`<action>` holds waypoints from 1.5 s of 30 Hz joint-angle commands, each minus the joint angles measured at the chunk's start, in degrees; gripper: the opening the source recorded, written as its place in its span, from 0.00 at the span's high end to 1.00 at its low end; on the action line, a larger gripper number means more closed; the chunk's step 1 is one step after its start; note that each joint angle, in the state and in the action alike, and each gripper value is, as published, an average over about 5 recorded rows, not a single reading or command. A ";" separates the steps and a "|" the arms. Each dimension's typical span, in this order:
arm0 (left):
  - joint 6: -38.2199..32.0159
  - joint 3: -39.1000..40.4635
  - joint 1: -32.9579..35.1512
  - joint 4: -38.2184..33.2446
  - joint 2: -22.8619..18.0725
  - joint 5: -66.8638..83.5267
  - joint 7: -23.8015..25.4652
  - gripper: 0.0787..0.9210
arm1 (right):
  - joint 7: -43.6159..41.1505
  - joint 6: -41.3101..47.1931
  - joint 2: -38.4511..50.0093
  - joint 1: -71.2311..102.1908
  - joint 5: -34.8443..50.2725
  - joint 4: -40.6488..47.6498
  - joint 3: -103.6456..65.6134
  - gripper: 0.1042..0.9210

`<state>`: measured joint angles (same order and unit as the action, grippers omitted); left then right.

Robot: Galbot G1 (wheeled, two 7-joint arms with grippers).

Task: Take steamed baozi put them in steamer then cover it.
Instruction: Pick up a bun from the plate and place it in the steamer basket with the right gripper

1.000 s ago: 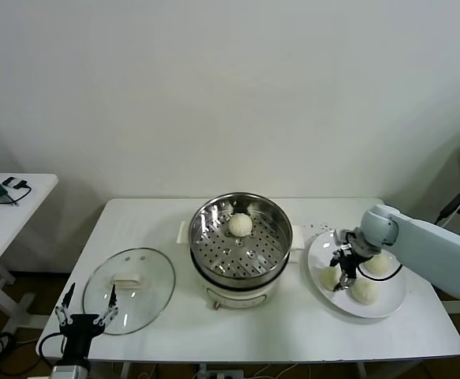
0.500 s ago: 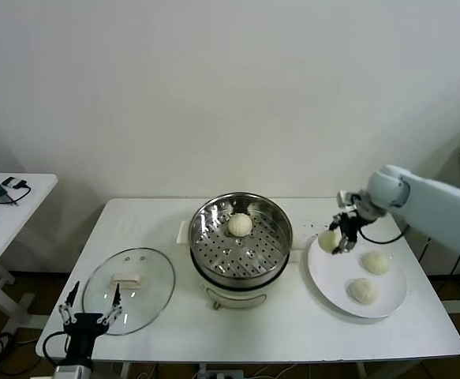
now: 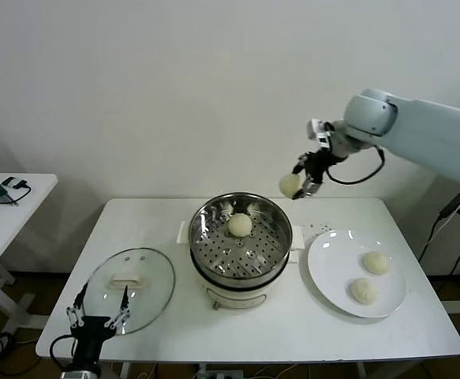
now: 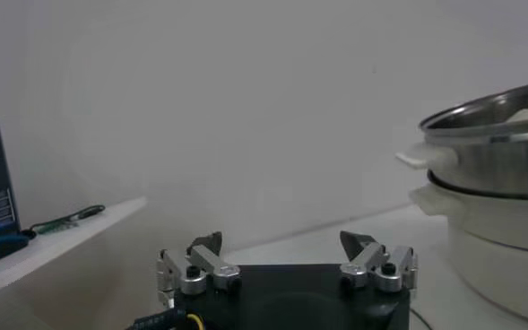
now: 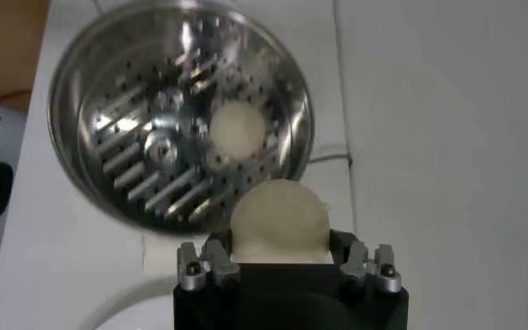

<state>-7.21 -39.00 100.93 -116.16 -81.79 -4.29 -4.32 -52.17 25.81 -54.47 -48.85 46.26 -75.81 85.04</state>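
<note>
A bun (image 3: 289, 185) is clamped between the fingers of the right gripper (image 3: 299, 183), which hangs high in the air; its jaws are closed partway on the dough, and the right wrist view shows the bun (image 5: 278, 221) filling the gap between them. Below the gripper and off to its left is the steamer (image 3: 241, 237), its steel basket sitting on the cream pot base, uncovered, with one bun (image 3: 240, 224) lying on the perforated bottom toward the back; from the wrist camera that bun (image 5: 238, 131) shows under the held one, inside the basket (image 5: 179, 117). Below the gripper and to its right, a white plate (image 3: 328, 272) rests on the table (image 3: 293, 332) just beside the steamer, carrying two more buns, one (image 3: 375, 262) farther back and one (image 3: 364, 290) nearer the front edge. The cover (image 3: 129, 290) lies flat on the table on the far side of the steamer from the gripper, handle up. The left gripper (image 3: 99, 305) hovers low at the table's front edge, just in front of the cover, its jaws spread wide and holding nothing; its wrist view shows the gripper (image 4: 286, 263) with the steamer (image 4: 492, 175) off to one side.
</note>
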 commanded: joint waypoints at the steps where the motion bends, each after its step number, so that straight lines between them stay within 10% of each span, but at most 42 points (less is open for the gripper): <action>1: 0.28 0.32 0.72 -0.82 0.22 -0.01 -0.31 0.12 | 8.11 5.46 -12.72 -0.59 10.53 -2.40 2.16 0.29; 35: 0.73 -1.14 -0.22 1.60 1.28 2.24 -0.52 0.12 | 11.54 6.55 -22.44 18.06 2.60 7.07 2.38 0.28; 45: 0.68 -1.44 -0.15 1.53 1.25 2.22 -0.67 0.12 | 8.24 6.13 -17.77 12.51 2.87 4.23 1.22 0.12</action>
<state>-6.49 -40.32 100.73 -114.71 -80.56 -2.16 -4.91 -41.85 32.19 -75.06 -33.50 49.49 -70.56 86.90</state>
